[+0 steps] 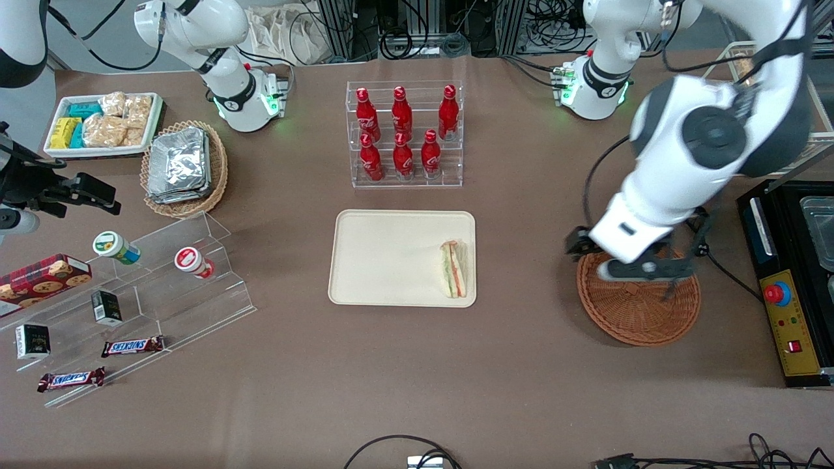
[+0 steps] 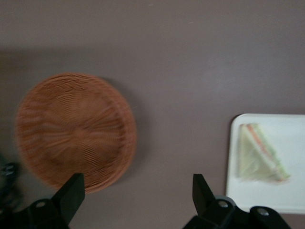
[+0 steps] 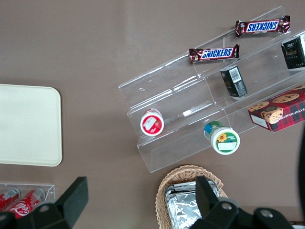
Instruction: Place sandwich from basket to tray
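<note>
1. Sandwich point(image 1: 454, 268): a triangular wedge of pale bread with green and orange-red stripes under glossy clear wrap. Lies flat on the tray point(image 1: 384, 260), in the middle of the front frame, close against the tray's rim toward the working arm's end and inside that rim.
2. Tray: smooth, matte, cream-beige plastic; rectangular with rounded corners and a low raised rim. Mostly bare surface on the side toward the parked arm's end. In the wrist view, shows the same sandwich point(image 2: 259, 155) near a rounded corner of the tray point(image 2: 286, 200).
3. Basket point(image 1: 642, 312): round, shallow, reddish-brown wicker with a tight ribbed weave and a thicker braided rim. Sits toward the working arm's end of the table, well apart from the tray. In the wrist view, shows the weave of the basket point(image 2: 76, 129) radiating from its centre across the whole floor.
4. Gripper point(image 1: 635, 267): black, hanging above the basket's rim farther from the front camera, partly covered by the white arm. In the wrist view, gripper point(image 2: 137, 181) fingers point(image 2: 74, 188) spread wide, released, grasping nothing.
5. Table point(image 1: 417, 365): flat, dull brown, with a broad bare stretch between tray and basket and across the lower frame.
6. Clear plastic rack of shiny red bottles point(image 1: 404, 133): upper middle of the front frame, farther from the camera than the tray, with a narrow strip of table between them.
</note>
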### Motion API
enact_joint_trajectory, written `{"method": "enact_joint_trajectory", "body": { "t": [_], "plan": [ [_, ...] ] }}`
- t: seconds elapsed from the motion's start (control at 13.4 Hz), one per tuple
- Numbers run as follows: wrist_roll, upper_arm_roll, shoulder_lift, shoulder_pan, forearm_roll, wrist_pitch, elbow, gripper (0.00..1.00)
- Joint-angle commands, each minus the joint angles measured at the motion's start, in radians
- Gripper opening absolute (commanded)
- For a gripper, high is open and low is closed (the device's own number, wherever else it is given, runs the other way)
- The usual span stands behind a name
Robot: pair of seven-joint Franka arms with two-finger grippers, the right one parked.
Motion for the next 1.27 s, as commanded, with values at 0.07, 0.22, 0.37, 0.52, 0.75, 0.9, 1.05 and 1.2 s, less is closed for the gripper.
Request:
{"method": "enact_joint_trajectory", "body": {
  "t": [0.07, 0.22, 0.37, 0.52, 0.75, 0.9, 1.05, 1.2],
  "plan": [
    [0.129, 0.074, -0.142, 0.017, -0.021, -0.107, -0.049, 1.00],
    [0.137, 0.076, -0.193, 0.034, -0.021, -0.171, -0.049, 1.00],
    [0.171, 0.077, -0.213, 0.044, -0.021, -0.196, -0.051, 1.00],
    [0.178, 0.077, -0.211, 0.044, -0.019, -0.196, -0.054, 1.00],
    [0.178, 0.079, -0.211, 0.044, -0.021, -0.195, -0.057, 1.00],
    [0.178, 0.084, -0.210, 0.049, -0.021, -0.190, -0.057, 1.00],
    [0.178, 0.108, -0.211, 0.052, -0.050, -0.184, -0.057, 1.00],
    [0.180, 0.122, -0.211, 0.052, -0.056, -0.181, -0.055, 1.00]
  ]
}}
